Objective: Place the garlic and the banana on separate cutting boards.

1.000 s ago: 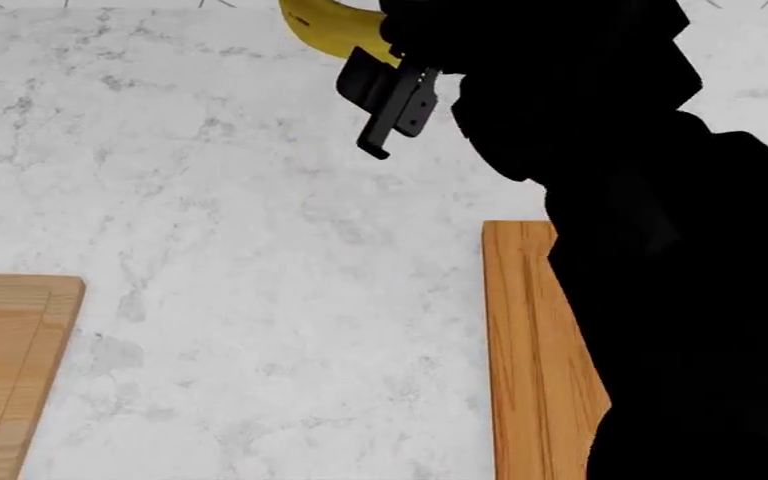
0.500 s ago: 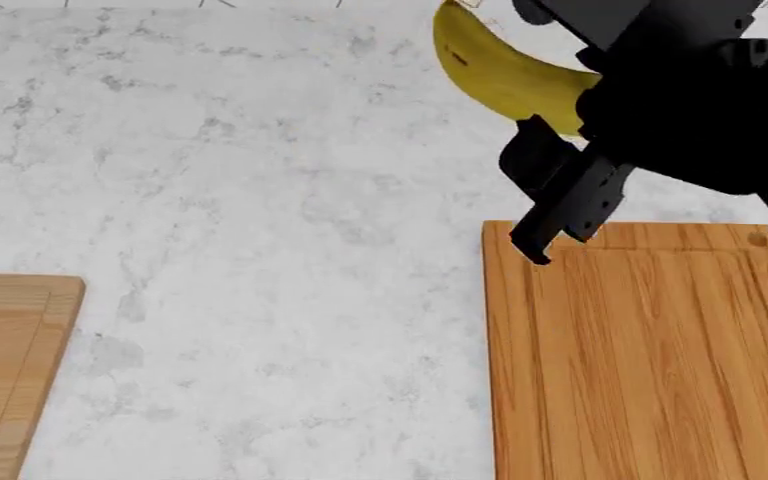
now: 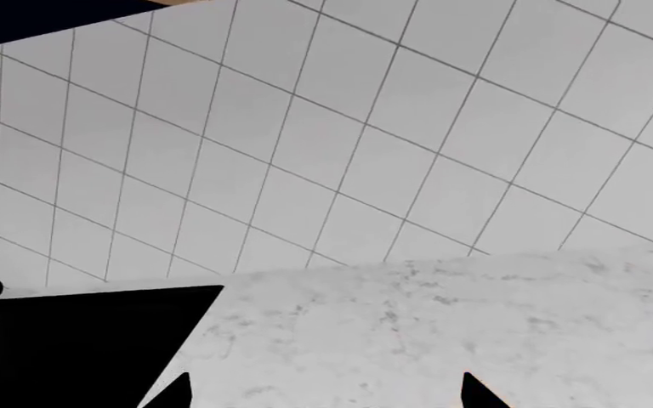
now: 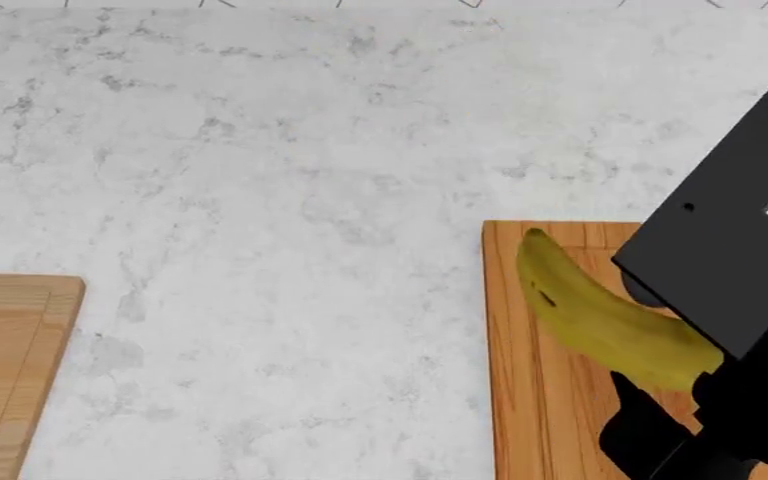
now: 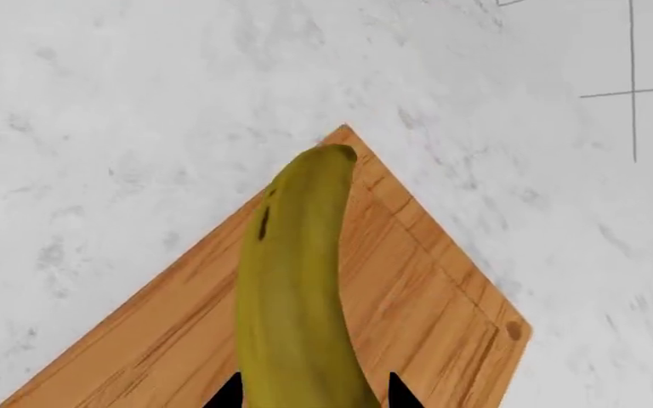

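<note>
The right gripper [image 5: 309,395] is closed on the banana [image 4: 598,315] and holds it by one end. The banana is over the dark board [image 4: 544,400], near its far left corner. Whether it touches the board cannot be told. The pale board [image 4: 4,360] sits well apart at the left on the counter [image 4: 277,180]. The left gripper's [image 3: 326,399] tips barely show, spread apart, with nothing between them.

Banana [image 4: 598,315] held by right gripper [image 4: 684,375] over orange-brown board [image 4: 544,420] — pale board [image 4: 4,370] far left, marble counter [image 4: 264,180].
</note>
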Controlling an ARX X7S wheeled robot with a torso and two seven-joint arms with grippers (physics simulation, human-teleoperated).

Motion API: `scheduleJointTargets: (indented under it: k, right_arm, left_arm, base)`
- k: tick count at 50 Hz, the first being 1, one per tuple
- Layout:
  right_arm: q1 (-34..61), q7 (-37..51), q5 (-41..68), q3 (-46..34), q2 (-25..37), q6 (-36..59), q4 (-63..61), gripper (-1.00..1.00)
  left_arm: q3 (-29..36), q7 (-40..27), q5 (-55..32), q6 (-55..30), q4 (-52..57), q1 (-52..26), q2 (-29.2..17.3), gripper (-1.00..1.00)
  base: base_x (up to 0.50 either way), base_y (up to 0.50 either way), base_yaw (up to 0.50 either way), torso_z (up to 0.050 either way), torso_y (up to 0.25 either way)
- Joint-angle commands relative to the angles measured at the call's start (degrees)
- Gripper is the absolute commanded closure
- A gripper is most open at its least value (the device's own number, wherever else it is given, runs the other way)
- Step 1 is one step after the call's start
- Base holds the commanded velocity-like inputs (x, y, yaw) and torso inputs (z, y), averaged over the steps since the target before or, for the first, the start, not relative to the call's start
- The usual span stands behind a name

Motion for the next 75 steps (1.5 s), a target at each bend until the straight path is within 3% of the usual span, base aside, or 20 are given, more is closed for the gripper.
scheduleJointTargets:
  k: [1,13,18,28,29,38,50,57,59,64,69,71,75]
  right_arm:
    - [-3.4,2.7,2.0,-0.4,4.6,-1.2,-3.9,1.0]
    - [-8.8,0.1,-4.4,-2.8,5.5,-5.4,-4.3,1.0]
    - [-9.9,-0.8,-6.3,-3.4,5.6,-6.4,-4.3,1.0]
    - [-10.1,1.6,-7.2,-3.2,6.1,-6.8,-3.6,1.0]
    - [-10.4,-0.2,-8.1,-3.5,6.3,-6.9,-3.9,-1.0]
    - [-9.5,0.9,-6.1,-2.9,6.4,-5.9,-4.9,-1.0]
    - [1.8,7.2,13.4,2.6,5.5,0.5,-1.7,-1.0]
    - [3.8,8.4,17.0,3.7,6.0,0.2,-1.5,-1.0]
    - [4.9,8.5,16.6,4.5,6.4,0.6,-1.6,-1.0]
    - [10.8,9.7,16.3,9.2,5.9,-1.5,1.9,-1.0]
    - [16.4,19.3,25.0,11.9,6.1,-5.6,5.9,-1.0]
    - [17.2,21.3,26.6,12.4,6.5,-6.7,6.4,-1.0]
    - [16.0,24.4,26.3,13.7,8.5,-13.4,8.2,-1.0]
  left_arm:
    - [-1.7,0.1,-3.2,0.4,-0.4,0.0,1.0,-1.0]
    - [0.6,-1.7,-2.9,1.3,0.1,0.1,0.0,-1.0]
    - [-1.3,-1.2,-3.4,-0.6,0.2,0.5,1.0,-1.0]
    - [-0.4,-1.3,-3.1,-0.1,0.3,0.1,0.7,-1.0]
    - [-0.5,-1.2,-3.1,-0.2,0.3,0.1,0.8,-1.0]
    - [1.9,-1.5,-2.0,0.8,0.7,-0.5,0.5,-1.0]
    - [-0.8,-2.2,-4.9,0.5,-0.2,-0.6,-1.3,-1.0]
    - [-0.7,-2.9,-5.7,0.8,-0.4,-0.8,-2.3,-1.0]
    - [-0.3,-3.2,-6.2,1.7,-1.3,-0.9,-4.6,-1.0]
    - [0.6,-2.5,-5.9,6.9,-7.4,-2.7,-17.3,-1.0]
    - [2.1,-0.8,-7.0,13.7,-14.8,-2.2,-24.6,-1.0]
    - [3.5,-2.5,-7.9,16.1,-16.5,-0.9,-25.4,-1.0]
    - [4.6,0.3,-6.6,17.7,-18.7,-0.1,-25.6,-1.0]
  base:
    - [0.0,0.0,0.0,0.0,0.0]
    - [0.0,0.0,0.0,0.0,0.0]
    - [0.0,0.0,0.0,0.0,0.0]
    - [0.0,0.0,0.0,0.0,0.0]
    - [0.0,0.0,0.0,0.0,0.0]
    - [0.0,0.0,0.0,0.0,0.0]
    - [0.0,0.0,0.0,0.0,0.0]
    - [0.0,0.0,0.0,0.0,0.0]
    - [0.0,0.0,0.0,0.0,0.0]
    - [0.0,0.0,0.0,0.0,0.0]
    - [0.0,0.0,0.0,0.0,0.0]
    - [0.0,0.0,0.0,0.0,0.0]
    - [0.0,0.0,0.0,0.0,0.0]
